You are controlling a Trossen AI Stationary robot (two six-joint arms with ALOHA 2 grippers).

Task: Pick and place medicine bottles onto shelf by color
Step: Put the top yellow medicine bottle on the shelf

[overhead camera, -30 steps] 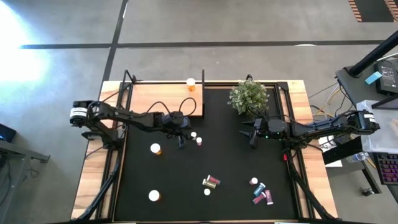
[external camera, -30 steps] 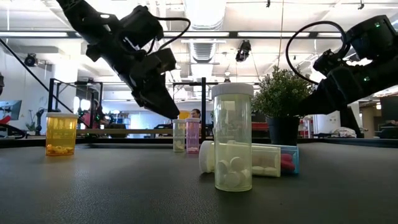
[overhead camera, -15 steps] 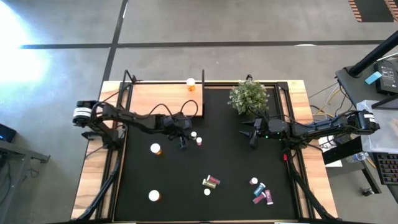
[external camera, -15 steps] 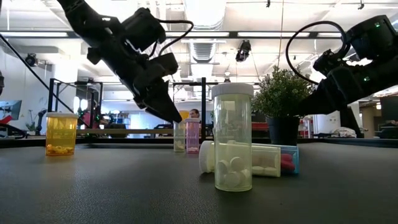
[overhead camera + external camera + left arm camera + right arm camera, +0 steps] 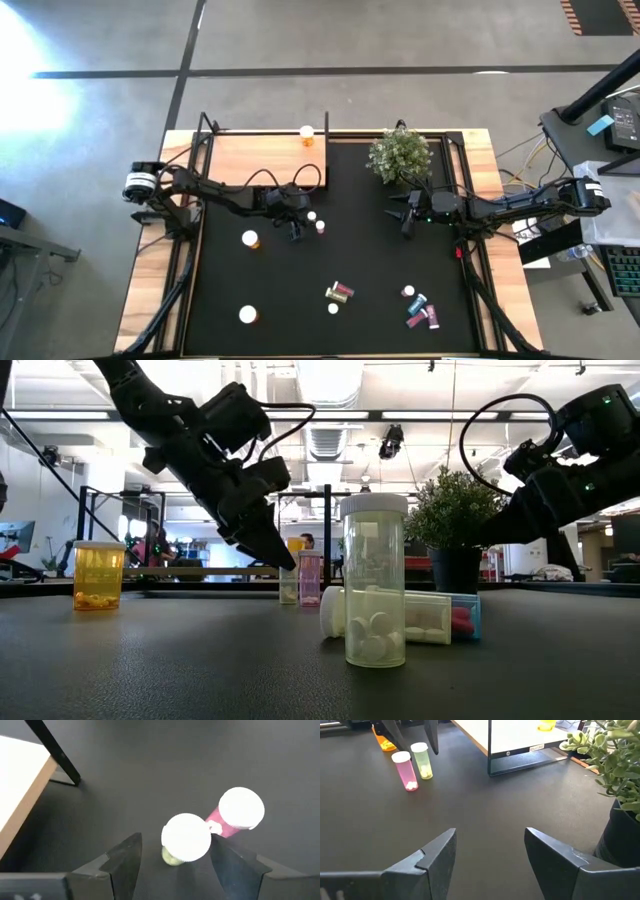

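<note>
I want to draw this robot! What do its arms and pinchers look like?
Two thin dark arms with jointed parts. The left arm has looping black cables and a white ring at its base. The right arm has one too. Each gripper, left and right, has two flat, dark, wedge-shaped fingers.

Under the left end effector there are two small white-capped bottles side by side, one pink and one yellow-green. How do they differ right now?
The pink white-capped bottle has a magenta body; the yellow-green white-capped bottle is pale greenish-yellow. The yellow-green one sits between the open fingers of the left end effector; the pink one stands just outside them. The yellow-green one is nearer the light-wood shelf board. Both stand upright on the black mat with pills inside.
</note>
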